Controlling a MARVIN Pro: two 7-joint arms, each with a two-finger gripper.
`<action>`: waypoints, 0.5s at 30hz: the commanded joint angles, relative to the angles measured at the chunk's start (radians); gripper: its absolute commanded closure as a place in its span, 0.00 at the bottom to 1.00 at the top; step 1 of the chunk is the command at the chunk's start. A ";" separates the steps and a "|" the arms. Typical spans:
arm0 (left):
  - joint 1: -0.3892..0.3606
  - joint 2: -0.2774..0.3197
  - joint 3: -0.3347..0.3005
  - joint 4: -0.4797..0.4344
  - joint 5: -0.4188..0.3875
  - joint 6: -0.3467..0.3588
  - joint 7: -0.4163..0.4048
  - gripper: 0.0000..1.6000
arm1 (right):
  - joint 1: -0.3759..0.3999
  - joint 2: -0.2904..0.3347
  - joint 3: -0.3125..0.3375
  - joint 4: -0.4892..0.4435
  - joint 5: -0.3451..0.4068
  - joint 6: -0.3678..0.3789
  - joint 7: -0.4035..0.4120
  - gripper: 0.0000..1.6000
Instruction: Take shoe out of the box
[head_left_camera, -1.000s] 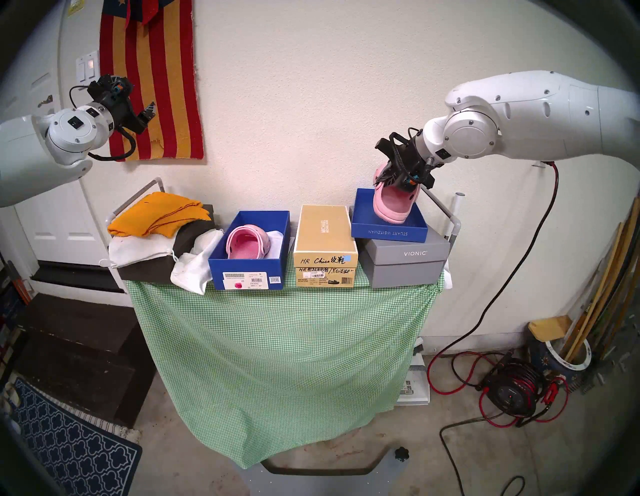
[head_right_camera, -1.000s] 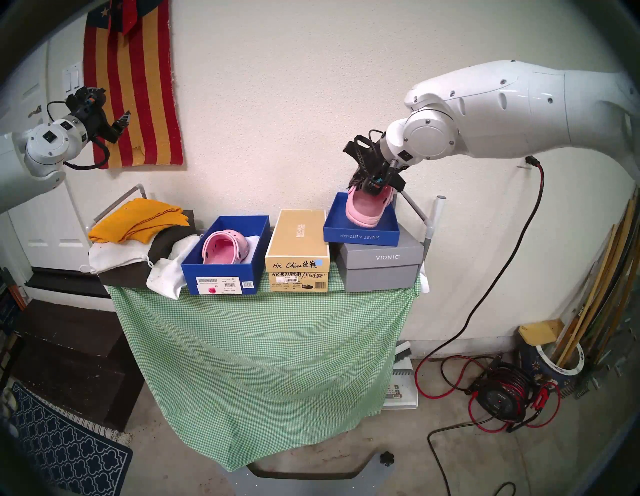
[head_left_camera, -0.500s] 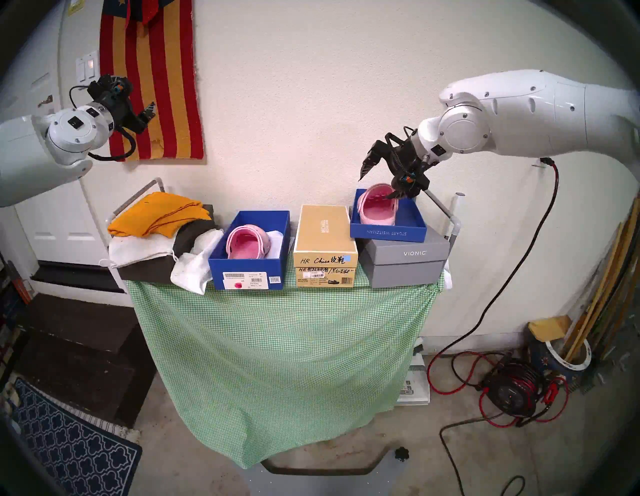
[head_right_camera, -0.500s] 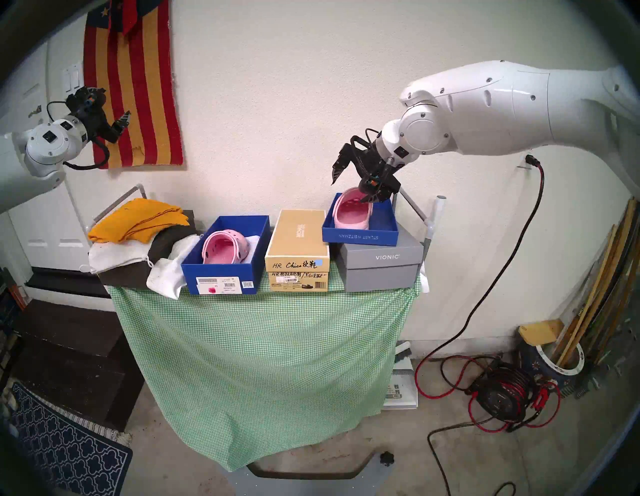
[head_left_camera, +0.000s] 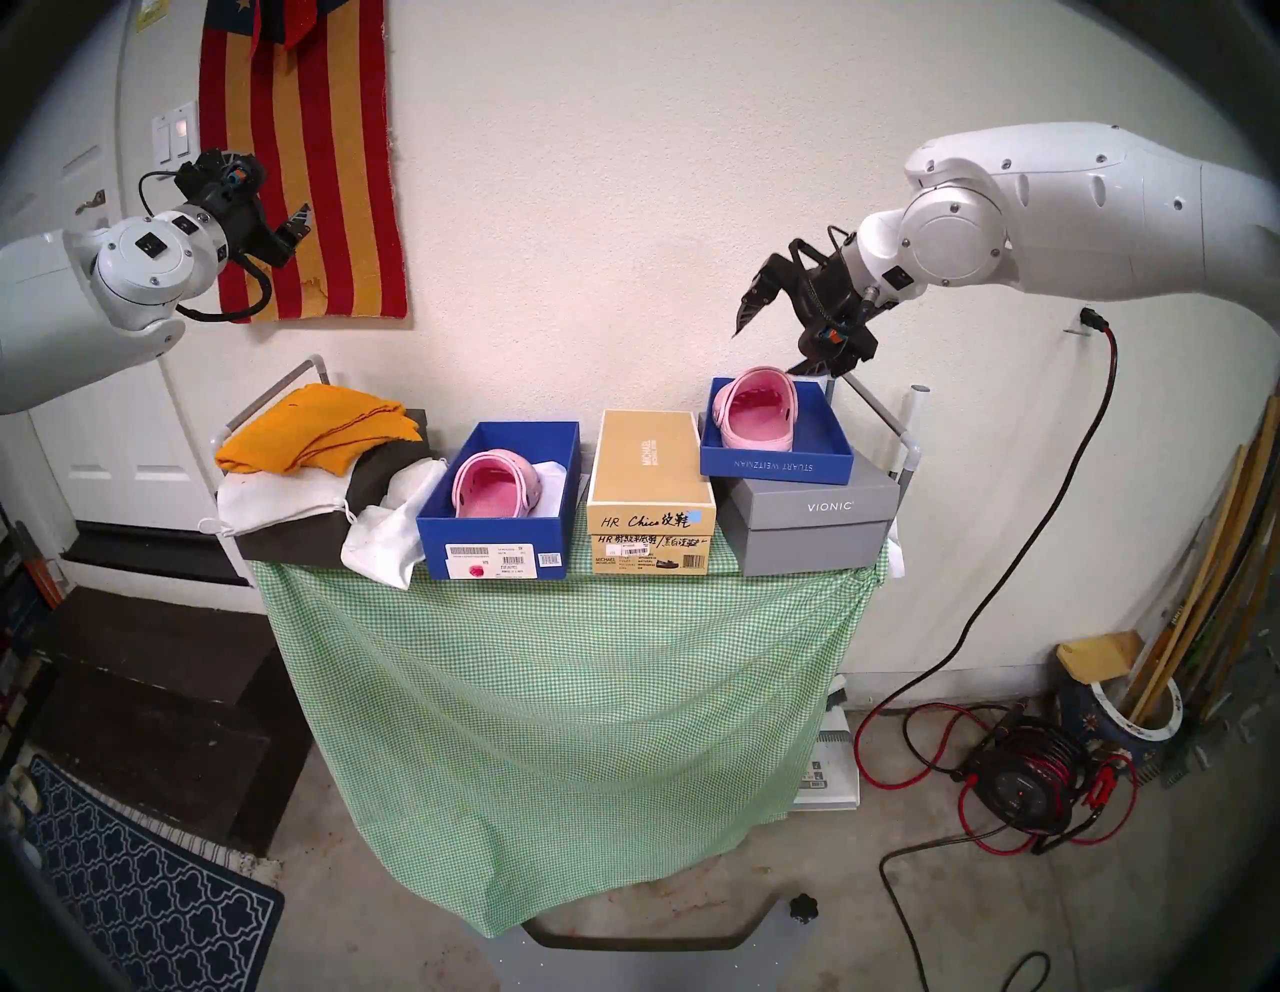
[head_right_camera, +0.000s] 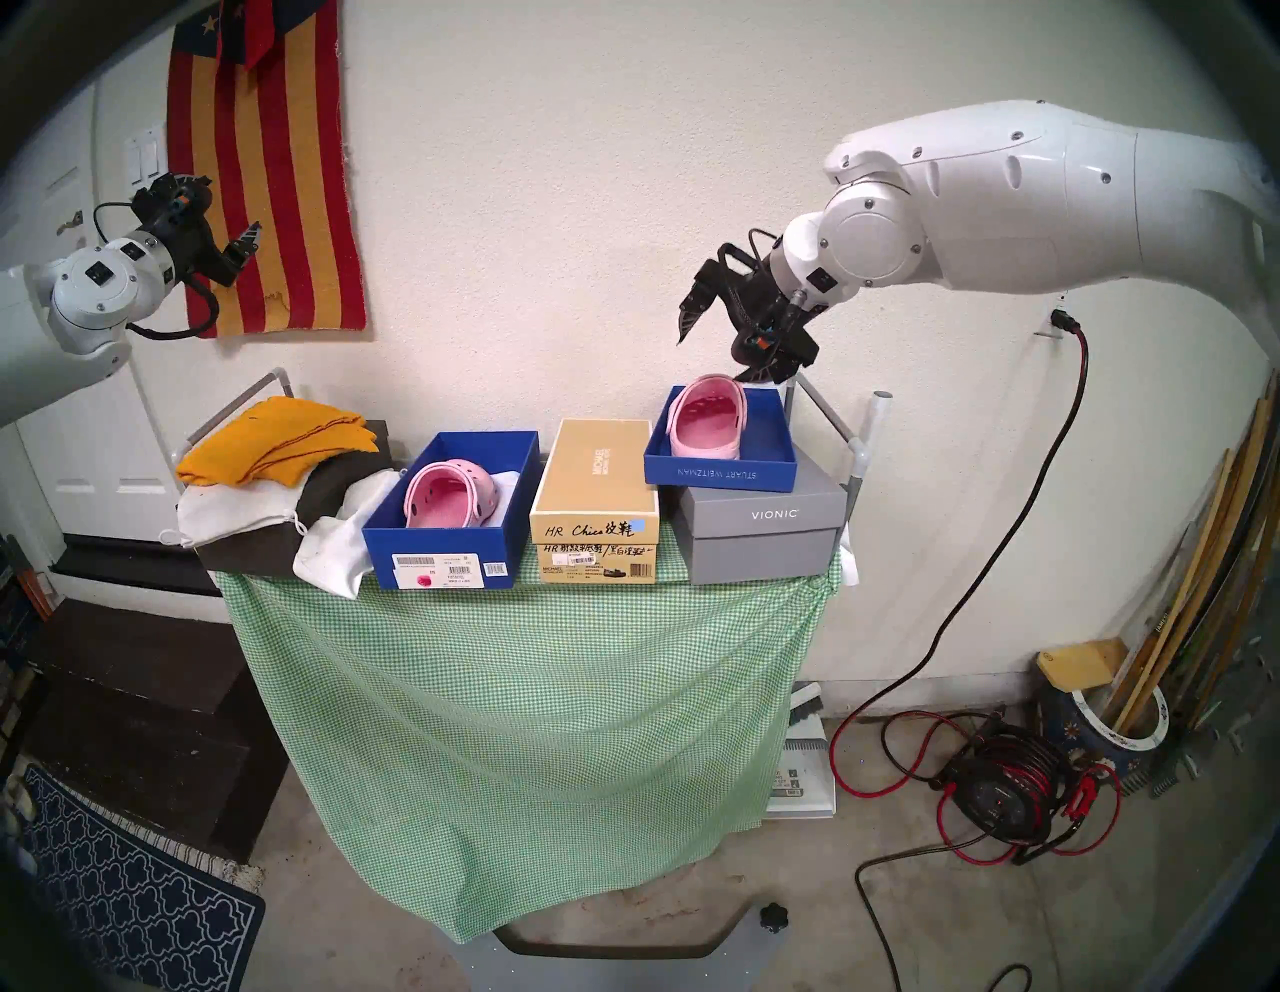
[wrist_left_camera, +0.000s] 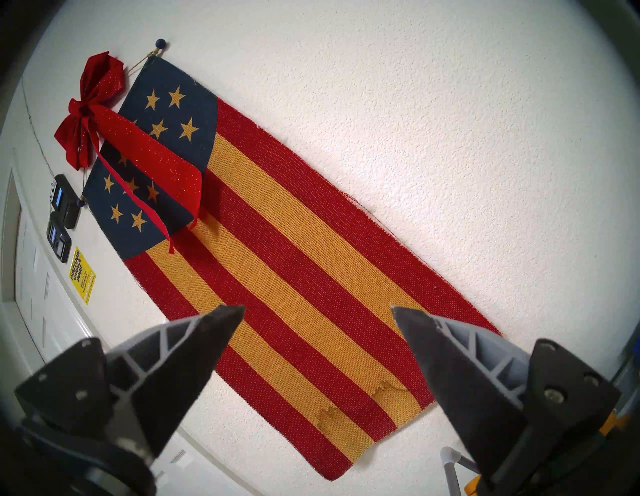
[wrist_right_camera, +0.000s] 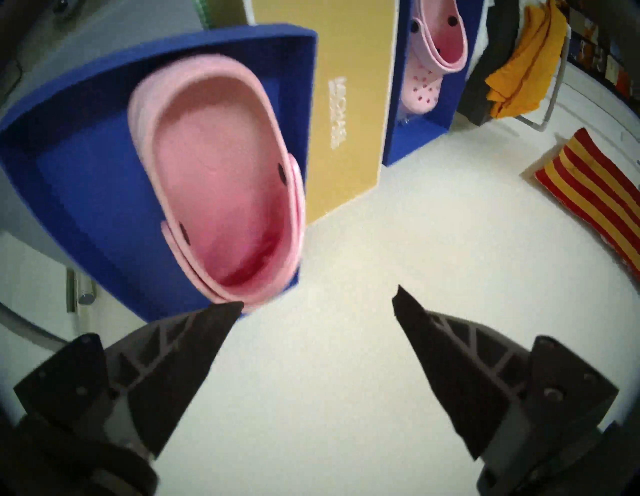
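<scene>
The deep royal-blue box (head_left_camera: 499, 530) stands open on the table left of centre, also seen in the other head view (head_right_camera: 443, 540) and the right wrist view (wrist_right_camera: 420, 138). A pink clog (head_left_camera: 492, 485) (head_right_camera: 450, 495) (wrist_right_camera: 436, 52) lies inside it on white paper. A second pink clog (head_left_camera: 755, 409) (wrist_right_camera: 221, 180) lies flat in the shallow STUART WEITZMAN tray (head_left_camera: 776, 467). My right gripper (head_left_camera: 767, 350) (wrist_right_camera: 318, 298) is open and empty, just above that clog's far end. My left gripper (head_left_camera: 299, 225) (wrist_left_camera: 318, 308) is open and empty, held high at the left near the wall.
A tan MICHAEL box (head_left_camera: 651, 471) sits between the blue box and a grey VIONIC box (head_left_camera: 810, 519) that carries the tray. An orange cloth (head_left_camera: 318, 426) and white bags (head_left_camera: 388, 533) lie at the table's left. A striped flag (head_left_camera: 305, 159) hangs behind the left gripper.
My right gripper let go of the second pink clog, which now lies flat in the shallow tray. The gripper opened and rose up and to the right. The left arm has not moved.
</scene>
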 joint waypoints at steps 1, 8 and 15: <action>0.000 0.000 0.000 0.000 0.000 0.000 0.000 0.00 | 0.114 0.025 0.058 -0.041 -0.026 0.110 -0.046 0.00; 0.000 0.000 0.000 0.000 0.000 0.000 0.000 0.00 | 0.070 -0.090 0.143 -0.118 0.001 0.200 -0.051 0.00; 0.000 0.000 0.000 0.000 0.000 0.000 0.000 0.00 | -0.018 -0.171 0.269 -0.135 -0.003 0.253 -0.061 0.00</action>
